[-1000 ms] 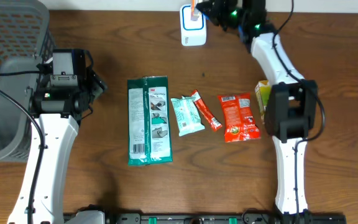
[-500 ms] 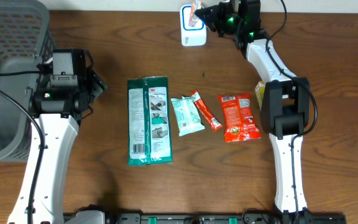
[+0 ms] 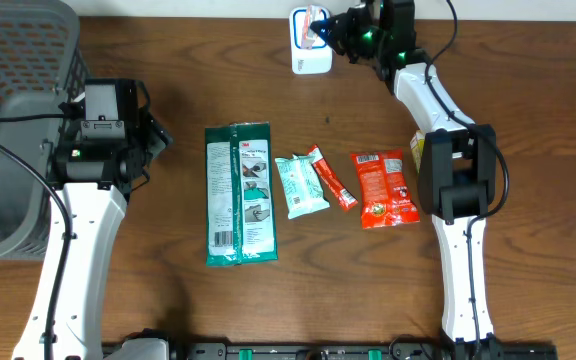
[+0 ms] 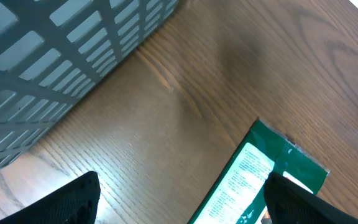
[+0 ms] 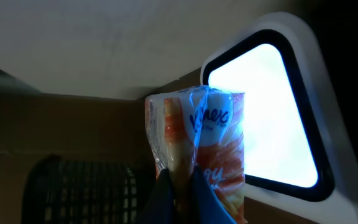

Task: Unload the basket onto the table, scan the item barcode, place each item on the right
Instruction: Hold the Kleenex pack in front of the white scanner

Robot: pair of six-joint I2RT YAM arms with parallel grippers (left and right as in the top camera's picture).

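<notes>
Here the right tool [image 5: 178, 190] pinches the tissue pack [image 5: 197, 134] by one edge, so the pack stands free just ahead of it, facing the lit scanner window [image 5: 272, 106]. The left tool [image 4: 182, 208] hangs spread, empty.

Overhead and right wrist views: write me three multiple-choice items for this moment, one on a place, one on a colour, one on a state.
1. Where on the table does the scanner stand?
A. near edge
B. middle
C. far edge

2. What colour is the largest flat package?
A. red
B. green
C. yellow

3. What is the state of the right hand?
A. shut on the tissue pack
B. open and empty
C. lying flat on the wood

Answers:
1. C: in the overhead view the scanner sits at the far edge.
2. B: its wrapper is green with a white label.
3. A: the right wrist view shows the pack pinched between its fingers, in front of the lit scanner window.
</notes>
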